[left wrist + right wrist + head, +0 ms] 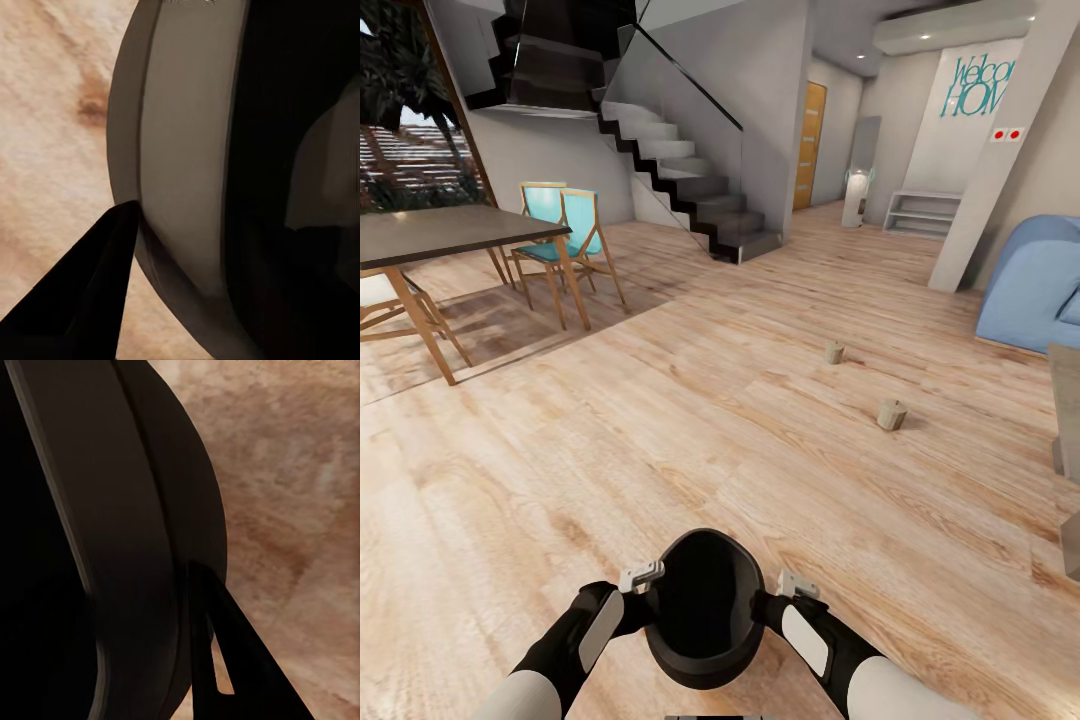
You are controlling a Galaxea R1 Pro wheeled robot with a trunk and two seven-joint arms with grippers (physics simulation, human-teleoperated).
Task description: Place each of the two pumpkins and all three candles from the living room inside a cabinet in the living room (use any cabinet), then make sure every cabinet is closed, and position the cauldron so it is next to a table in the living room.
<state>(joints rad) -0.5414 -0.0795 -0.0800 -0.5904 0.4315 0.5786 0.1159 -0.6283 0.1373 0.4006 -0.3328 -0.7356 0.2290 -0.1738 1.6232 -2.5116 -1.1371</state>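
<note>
The black cauldron hangs low in front of me above the wooden floor, mouth facing up, carried between both arms. My left gripper is shut on its rim on one side and my right gripper on the other. In the left wrist view the cauldron wall is close up with one dark finger outside it. The right wrist view has the same wall and a finger. Two stubby beige candles stand on the floor ahead to the right. A corner of the grey table juts in at the right edge.
A dark dining table with wooden and teal chairs stands at the left. A black staircase rises behind it. A blue sofa sits at the right, past a grey pillar. Open wooden floor lies ahead.
</note>
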